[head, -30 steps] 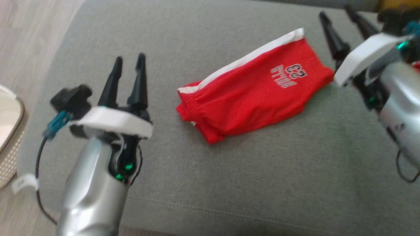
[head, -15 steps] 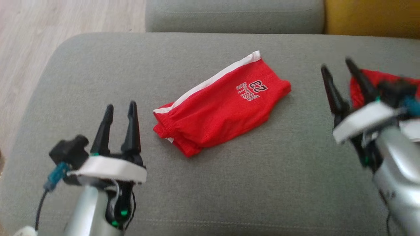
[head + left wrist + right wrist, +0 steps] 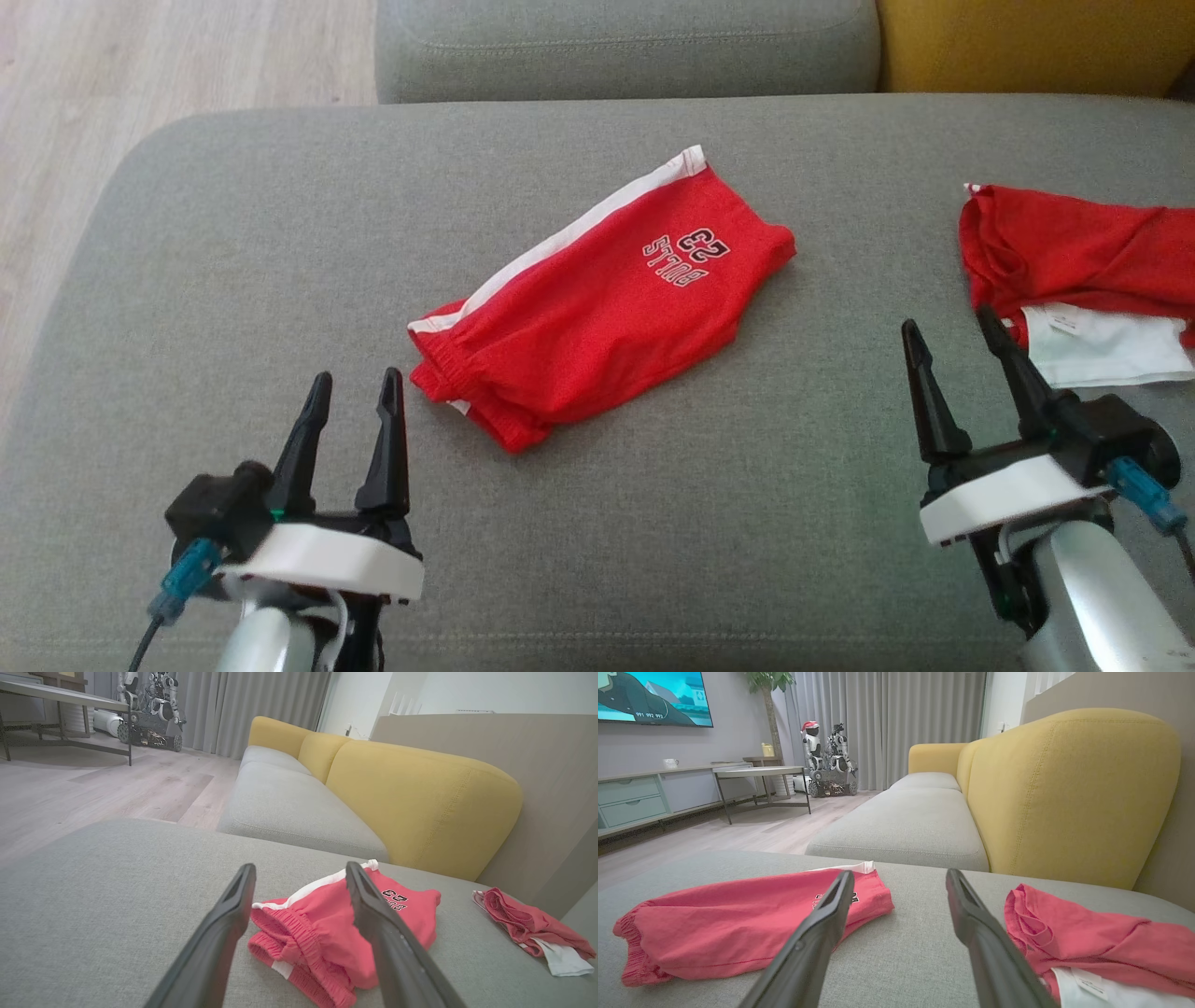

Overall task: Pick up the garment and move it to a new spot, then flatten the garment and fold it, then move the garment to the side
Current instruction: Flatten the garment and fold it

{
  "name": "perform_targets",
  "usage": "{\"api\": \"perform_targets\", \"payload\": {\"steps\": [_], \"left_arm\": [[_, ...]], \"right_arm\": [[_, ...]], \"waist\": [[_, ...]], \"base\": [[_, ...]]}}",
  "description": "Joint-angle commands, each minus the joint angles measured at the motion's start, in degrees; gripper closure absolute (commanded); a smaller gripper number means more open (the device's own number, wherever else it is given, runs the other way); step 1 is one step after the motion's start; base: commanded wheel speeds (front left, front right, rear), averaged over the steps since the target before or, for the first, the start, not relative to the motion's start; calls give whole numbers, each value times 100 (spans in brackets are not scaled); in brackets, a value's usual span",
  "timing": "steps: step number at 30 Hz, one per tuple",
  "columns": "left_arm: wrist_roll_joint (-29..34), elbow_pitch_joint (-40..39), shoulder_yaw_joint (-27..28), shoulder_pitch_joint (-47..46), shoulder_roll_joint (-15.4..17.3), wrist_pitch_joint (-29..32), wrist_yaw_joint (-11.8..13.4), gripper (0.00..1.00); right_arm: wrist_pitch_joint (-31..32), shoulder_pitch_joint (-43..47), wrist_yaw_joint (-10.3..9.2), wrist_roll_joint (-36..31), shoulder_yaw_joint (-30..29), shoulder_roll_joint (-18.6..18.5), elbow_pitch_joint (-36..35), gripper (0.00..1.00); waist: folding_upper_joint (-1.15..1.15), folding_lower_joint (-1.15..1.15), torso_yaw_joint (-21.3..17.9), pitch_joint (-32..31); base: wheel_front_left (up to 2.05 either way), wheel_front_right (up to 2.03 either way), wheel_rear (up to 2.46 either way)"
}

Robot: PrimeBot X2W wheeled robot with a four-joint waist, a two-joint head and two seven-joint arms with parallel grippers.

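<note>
Altogether two red garments lay on the grey sofa seat [image 3: 747,523], well apart from each other. One, the folded red shorts [image 3: 597,317] with a white side stripe and a printed 23, lay aslant at the centre of the head view, waistband toward the lower left. The other, a crumpled red garment [image 3: 1074,252] with a white piece at its lower edge, lay at the right edge of the frame. Two sets of jaws were in view, one per arm. The left jaws, at the lower left, had their two dark fingers [image 3: 387,439] spread apart and empty, tips near the waistband without touching it. The right jaws, at the lower right, had their two fingers [image 3: 924,401] equally wide and held nothing, just beside the crumpled garment. In the left wrist view the shorts [image 3: 303,933] showed between the fingers. In the right wrist view the shorts [image 3: 728,919] lay at the left and the crumpled garment [image 3: 1087,947] at the right. One more grey seat cushion [image 3: 625,47] sat at the top, a yellow backrest [image 3: 1027,47] at the upper right, and pale wood floor [image 3: 187,56] at the upper left.
</note>
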Motion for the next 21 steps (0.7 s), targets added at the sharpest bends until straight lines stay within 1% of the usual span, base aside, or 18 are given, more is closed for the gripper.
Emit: {"api": "perform_targets", "payload": {"steps": [1,6,8,10,12,15,16,19,21], "left_arm": [[-26,-261,175,-217,19,-35,36,0],[-66,-305,68,-295,18,-35,61,0],[-70,-299,25,-367,18,-35,44,0],[-84,-277,-9,-418,18,-35,37,0],[-118,-258,-49,-445,18,-35,46,0],[-149,-216,-129,-469,18,-35,48,0],[-166,-198,-154,-474,18,-35,50,0],[-234,-150,-220,-504,17,-35,62,0],[-275,-123,-279,-540,17,-35,70,0]], "right_arm": [[-49,-156,-4,-61,39,12,-258,0],[63,-143,-4,-333,23,3,-364,0],[150,-165,-4,-299,10,68,-348,0],[307,-203,-4,-116,-27,179,-281,0],[519,-280,-4,236,-72,316,-187,0],[979,-470,-4,1175,-246,531,33,0],[1206,-545,-4,1632,-335,611,126,0],[1758,-838,-4,2515,-576,698,379,0],[2089,-1046,-4,2924,-767,736,594,0]], "waist": [[0,1,3,18],[0,1,91,132],[0,1,167,203],[0,1,259,279],[0,1,356,366],[0,1,512,492],[0,1,565,526],[0,1,729,630],[0,1,847,698]], "base": [[0,0,0],[0,0,0],[0,0,0],[0,0,0],[0,0,0],[0,0,0],[0,0,0],[0,0,0],[0,0,0]]}}
